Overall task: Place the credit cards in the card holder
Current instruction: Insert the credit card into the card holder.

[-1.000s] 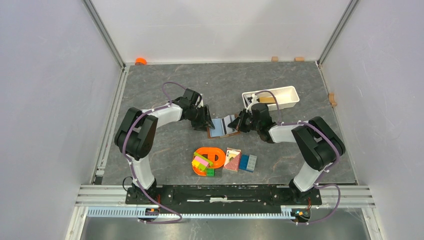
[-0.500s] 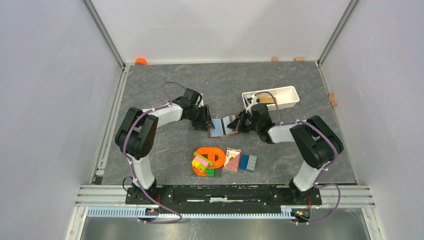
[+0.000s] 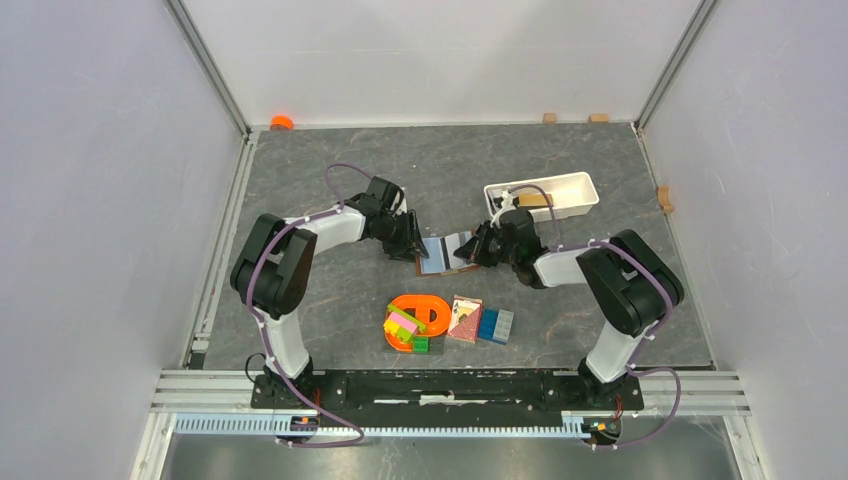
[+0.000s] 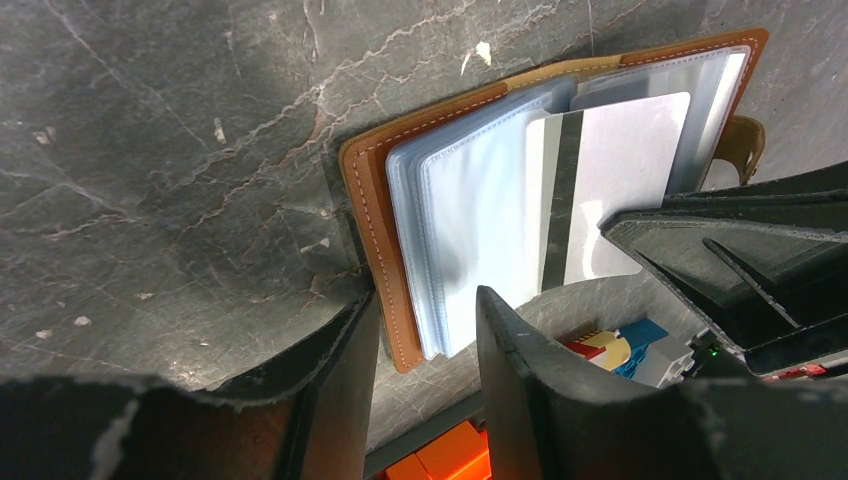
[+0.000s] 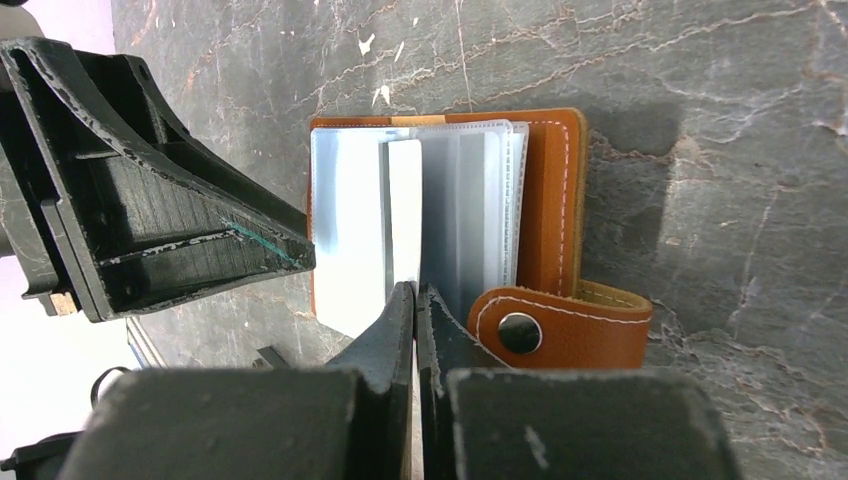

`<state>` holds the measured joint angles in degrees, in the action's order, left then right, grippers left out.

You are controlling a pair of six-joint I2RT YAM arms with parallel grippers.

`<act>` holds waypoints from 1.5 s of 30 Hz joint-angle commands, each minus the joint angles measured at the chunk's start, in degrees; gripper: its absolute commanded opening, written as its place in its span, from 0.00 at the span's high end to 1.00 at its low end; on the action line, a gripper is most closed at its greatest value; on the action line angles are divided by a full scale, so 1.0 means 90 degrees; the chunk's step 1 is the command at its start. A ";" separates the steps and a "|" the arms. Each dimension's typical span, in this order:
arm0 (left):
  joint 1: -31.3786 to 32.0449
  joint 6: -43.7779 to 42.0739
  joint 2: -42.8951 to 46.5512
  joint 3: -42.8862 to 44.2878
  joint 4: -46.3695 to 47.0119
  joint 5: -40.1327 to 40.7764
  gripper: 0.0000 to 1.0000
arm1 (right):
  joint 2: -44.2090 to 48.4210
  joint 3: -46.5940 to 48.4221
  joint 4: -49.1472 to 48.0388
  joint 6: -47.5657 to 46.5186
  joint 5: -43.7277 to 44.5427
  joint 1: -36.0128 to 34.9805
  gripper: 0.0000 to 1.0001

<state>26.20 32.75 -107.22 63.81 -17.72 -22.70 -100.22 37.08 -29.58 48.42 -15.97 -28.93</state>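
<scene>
The card holder (image 3: 441,256) lies open on the table, orange-brown cover (image 4: 372,220) down and clear sleeves fanned upward (image 5: 470,200). Its clasp strap (image 5: 560,325) points toward my right wrist. My right gripper (image 5: 415,288) is shut on a white credit card (image 5: 403,210), held by its edge. The card has a dark stripe (image 4: 620,170) and lies partly among the sleeves. My left gripper (image 4: 427,300) is open, its fingers (image 4: 340,380) either side of the holder's left corner. In the top view the left gripper (image 3: 413,247) and right gripper (image 3: 477,245) flank the holder.
A white tray (image 3: 545,193) stands behind the right arm. Nearer the arm bases are an orange ring toy with coloured blocks (image 3: 415,322), a red playing-card pack (image 3: 464,318) and blue blocks (image 3: 496,325). Small bits lie along the back edge (image 3: 281,122).
The right arm's elbow has edged slightly left, but its gripper has hardly moved. The left arm and the holder stay where they were.
</scene>
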 commanded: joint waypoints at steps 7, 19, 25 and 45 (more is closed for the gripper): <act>0.0029 -0.0079 -0.0181 0.0078 -0.0043 0.0071 0.54 | -0.0282 -0.0036 0.0362 -0.0116 0.0576 -0.0389 1.00; 0.0031 -0.0122 -0.0133 0.0107 -0.0082 0.0110 0.54 | 0.0312 0.0563 0.1693 -0.1314 0.1573 -0.0546 0.62; 0.0030 -0.0178 -0.0079 0.0136 -0.0121 0.0178 0.54 | 0.0567 0.0820 0.2094 -0.1882 0.1726 -0.0546 0.47; 0.0131 0.0209 0.0250 -0.0176 0.0551 -0.0336 0.56 | 0.0769 0.1750 0.3352 -0.4357 0.1009 -0.0416 0.16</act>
<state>26.59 32.77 -107.22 63.55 -16.40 -23.20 -95.68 49.28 -2.79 15.57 -5.21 -33.69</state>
